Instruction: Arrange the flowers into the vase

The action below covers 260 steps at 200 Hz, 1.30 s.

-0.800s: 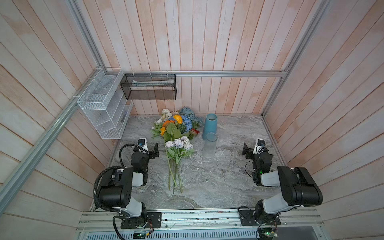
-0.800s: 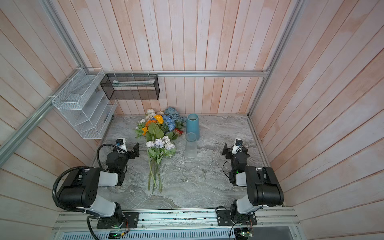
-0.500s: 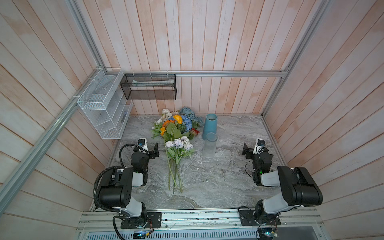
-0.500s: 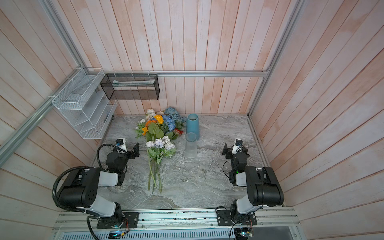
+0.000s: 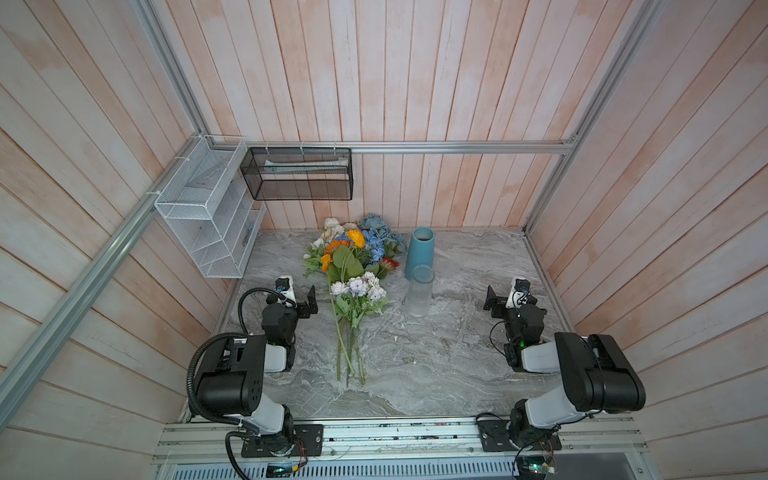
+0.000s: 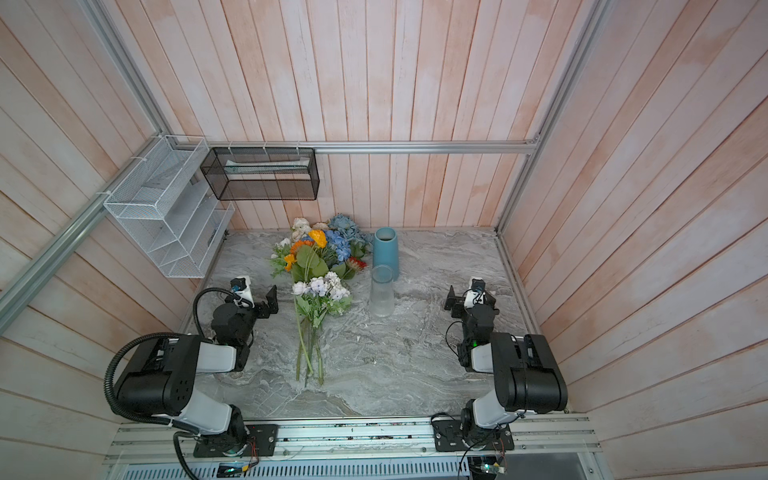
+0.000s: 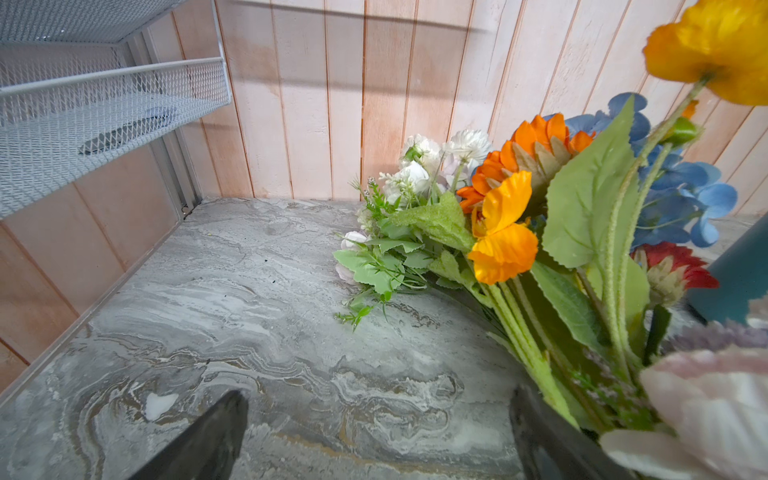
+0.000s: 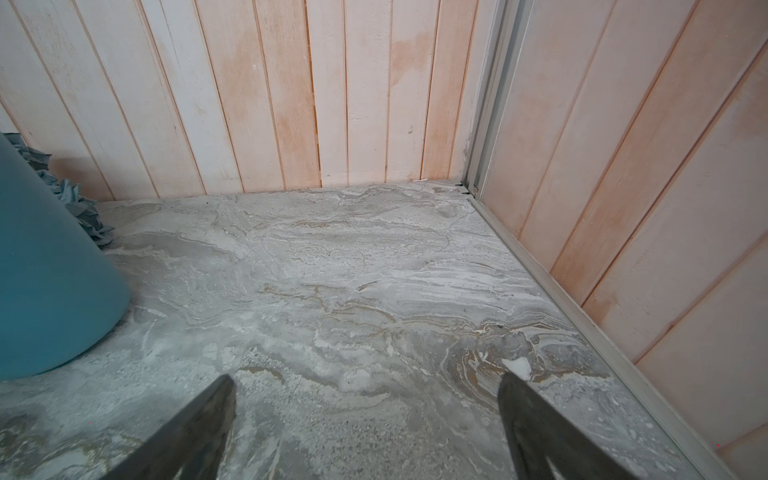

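1. The flowers [image 5: 353, 270] lie bunched on the worktop [image 5: 449, 357], blooms toward the far edge and stems toward the near edge. None is in a vase.
2. The blue vase [image 5: 419, 253] and the glass vase [image 5: 419, 295] stand upright just beside the blooms, mouths unobstructed.
3. The left fingers [image 5: 310, 294] are spread wide and empty beside the bunch, probably poised to pick.
4. The right fingers [image 5: 491, 295] are spread wide and empty near the right edge.
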### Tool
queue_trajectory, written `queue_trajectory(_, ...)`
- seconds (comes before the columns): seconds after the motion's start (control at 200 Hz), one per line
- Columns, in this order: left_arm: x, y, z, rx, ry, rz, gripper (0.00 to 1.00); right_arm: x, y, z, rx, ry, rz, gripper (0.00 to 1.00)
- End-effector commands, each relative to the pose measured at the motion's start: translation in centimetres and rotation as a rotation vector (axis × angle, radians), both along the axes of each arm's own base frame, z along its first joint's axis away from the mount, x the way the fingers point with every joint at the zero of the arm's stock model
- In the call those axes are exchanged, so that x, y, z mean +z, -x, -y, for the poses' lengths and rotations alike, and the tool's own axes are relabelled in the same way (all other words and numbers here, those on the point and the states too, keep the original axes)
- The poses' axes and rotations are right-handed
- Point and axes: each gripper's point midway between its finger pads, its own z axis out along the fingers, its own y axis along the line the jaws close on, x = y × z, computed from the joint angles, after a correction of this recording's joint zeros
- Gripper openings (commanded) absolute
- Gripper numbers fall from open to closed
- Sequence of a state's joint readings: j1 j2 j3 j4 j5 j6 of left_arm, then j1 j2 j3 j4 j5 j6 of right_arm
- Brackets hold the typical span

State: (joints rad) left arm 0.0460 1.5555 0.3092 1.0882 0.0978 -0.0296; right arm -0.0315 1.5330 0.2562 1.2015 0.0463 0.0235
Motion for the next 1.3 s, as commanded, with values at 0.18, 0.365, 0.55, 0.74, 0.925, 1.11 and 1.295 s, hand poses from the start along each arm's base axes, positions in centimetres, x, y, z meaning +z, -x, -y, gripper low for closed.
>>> queue_trajectory(0.18,0.1,0.2,0.0,-0.011,-0.007,0.0,1.0,0.0,0.2,0.1,0.002,-0.005,-0.006,0.98)
queue_trajectory(0.365,0.1,0.2,0.0,-0.011,-0.007,0.001,1.0,0.0,0.2,0.0,0.003,-0.005,-0.005,0.98)
queue_trajectory(0.55,0.9,0.2,-1.1,0.067,-0.002,-0.004,1.0,0.8,0.1,-0.3,0.01,0.0,0.014,0.98)
queue_trajectory(0.74,4.0,0.4,-1.1,0.122,0.002,-0.024,1.0,2.9,-0.9,0.3,-0.068,-0.012,-0.055,0.98)
queue_trajectory(0.925,6.3,1.9,-1.7,0.187,0.132,-0.081,1.0,5.5,-0.5,-0.4,-0.072,-0.169,-0.115,0.98)
queue_trajectory(1.11,7.0,4.1,0.0,0.13,0.275,-0.148,1.0,8.1,1.0,-3.0,0.021,-0.341,-0.192,0.98)
queue_trajectory(1.295,5.7,5.9,4.1,-0.01,0.385,-0.261,0.95,9.7,3.1,-7.3,0.198,-0.471,-0.268,0.98)
